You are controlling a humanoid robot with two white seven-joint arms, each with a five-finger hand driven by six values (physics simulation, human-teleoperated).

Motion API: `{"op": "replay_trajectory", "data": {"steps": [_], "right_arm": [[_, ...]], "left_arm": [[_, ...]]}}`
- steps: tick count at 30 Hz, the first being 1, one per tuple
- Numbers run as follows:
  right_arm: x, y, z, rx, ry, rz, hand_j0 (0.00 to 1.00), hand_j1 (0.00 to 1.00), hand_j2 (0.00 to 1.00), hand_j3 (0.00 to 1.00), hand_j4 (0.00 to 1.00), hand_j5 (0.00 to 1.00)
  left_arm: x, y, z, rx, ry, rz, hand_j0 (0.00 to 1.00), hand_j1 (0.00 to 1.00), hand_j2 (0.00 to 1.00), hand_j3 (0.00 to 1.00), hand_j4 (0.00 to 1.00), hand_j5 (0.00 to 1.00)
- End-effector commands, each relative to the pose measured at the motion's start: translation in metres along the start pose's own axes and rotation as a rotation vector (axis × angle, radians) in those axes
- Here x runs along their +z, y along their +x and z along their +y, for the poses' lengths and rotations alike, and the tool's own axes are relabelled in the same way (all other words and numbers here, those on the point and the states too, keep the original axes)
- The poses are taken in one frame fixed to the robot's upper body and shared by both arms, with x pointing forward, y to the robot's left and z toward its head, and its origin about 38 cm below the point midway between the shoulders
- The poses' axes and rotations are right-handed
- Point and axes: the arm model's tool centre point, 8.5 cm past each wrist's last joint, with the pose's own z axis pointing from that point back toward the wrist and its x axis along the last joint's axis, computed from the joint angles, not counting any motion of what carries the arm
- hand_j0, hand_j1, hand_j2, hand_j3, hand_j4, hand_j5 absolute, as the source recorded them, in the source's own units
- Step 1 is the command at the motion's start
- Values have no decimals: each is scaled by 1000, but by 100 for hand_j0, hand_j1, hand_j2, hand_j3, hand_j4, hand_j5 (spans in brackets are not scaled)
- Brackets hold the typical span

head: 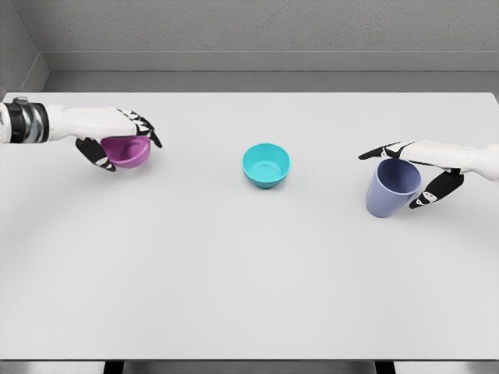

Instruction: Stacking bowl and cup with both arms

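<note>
Purple bowl point(128, 151): it is seen at the far left of the white table point(234, 273), tipped a little toward the middle.
Left hand point(117, 139): its fingers are wrapped over the purple bowl's rim, and the thumb is tucked under it.
Teal bowl point(266, 165): it is set upright in the middle of the table, open side up, well apart from both hands.
Blue cup point(392, 188): it is found at the right side, standing upright, with its mouth turned up.
Right hand point(417, 173): its fingers are open around the blue cup, not yet closed on it.
Between: nothing is seen between either hand and the teal bowl.
Behind: a grey wall point(257, 27) is seen past the table's far edge.
</note>
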Motion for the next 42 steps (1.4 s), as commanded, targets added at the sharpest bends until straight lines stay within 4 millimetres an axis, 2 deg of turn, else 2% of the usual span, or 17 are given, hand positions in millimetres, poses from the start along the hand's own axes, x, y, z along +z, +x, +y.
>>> {"op": "replay_trajectory", "data": {"steps": [1,3,13,19,28,37,42], "right_arm": [[0,0,-1,-5,-5,-1,100,100,100,100,100,100],[0,-3,2,-12,3,7,97,97,97,97,97,97],[1,-3,1,-1,5,13,60,60,60,60,60,60],[0,-3,1,0,6,13,61,61,61,61,61,61],[3,-3,-3,6,-1,16,62,62,62,62,62,62],[9,-1,-16,25,-22,21,62,62,62,62,62,62],[9,2,-20,33,-28,18,62,62,62,62,62,62]], "left_arm": [[-3,5,3,-9,7,-13,81,81,81,81,81,81],[-13,12,6,-17,10,-35,81,81,81,81,81,81],[-34,31,22,-64,23,-79,81,81,81,81,81,81],[-48,45,38,-84,46,-117,81,81,81,81,81,81],[-68,63,48,-115,52,-159,81,81,81,81,81,81],[-89,83,55,-136,59,-204,81,81,81,81,81,81],[-97,94,66,-156,71,-226,81,81,81,81,81,81]]}}
